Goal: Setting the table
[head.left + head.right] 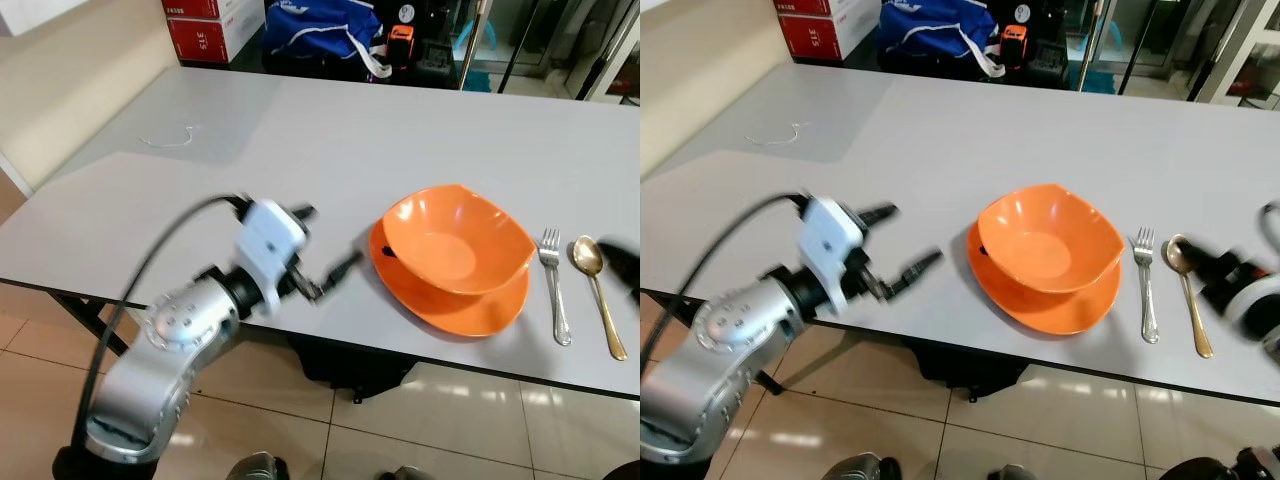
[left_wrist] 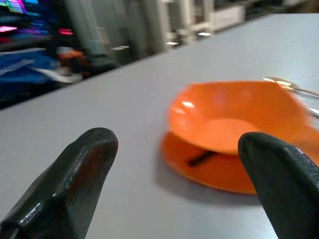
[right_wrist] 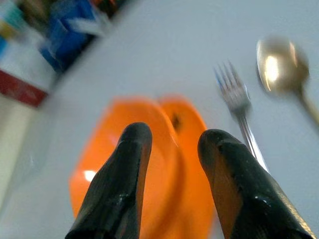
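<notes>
An orange bowl [image 1: 455, 238] rests on an orange plate [image 1: 480, 310] near the front edge of the grey table [image 1: 400, 130]. Right of them lie a silver fork [image 1: 554, 285] and a gold spoon [image 1: 598, 290], side by side. My left gripper [image 1: 325, 243] hovers just left of the plate, open and empty; its wrist view looks at the bowl [image 2: 234, 117] between the fingers [image 2: 82, 164]. My right gripper [image 1: 1212, 270], blurred, is over the table just right of the spoon [image 1: 1188, 290]. Its fingers [image 3: 132, 149] stand slightly apart with nothing between them, pointing toward the bowl [image 3: 124, 149] and fork [image 3: 237, 99].
A thin white cord [image 1: 170, 138] lies on the table's far left. Beyond the far edge stand red and white boxes [image 1: 205, 28] and a blue bag [image 1: 320, 28]. A dark object [image 1: 350, 365] sits on the tiled floor under the table.
</notes>
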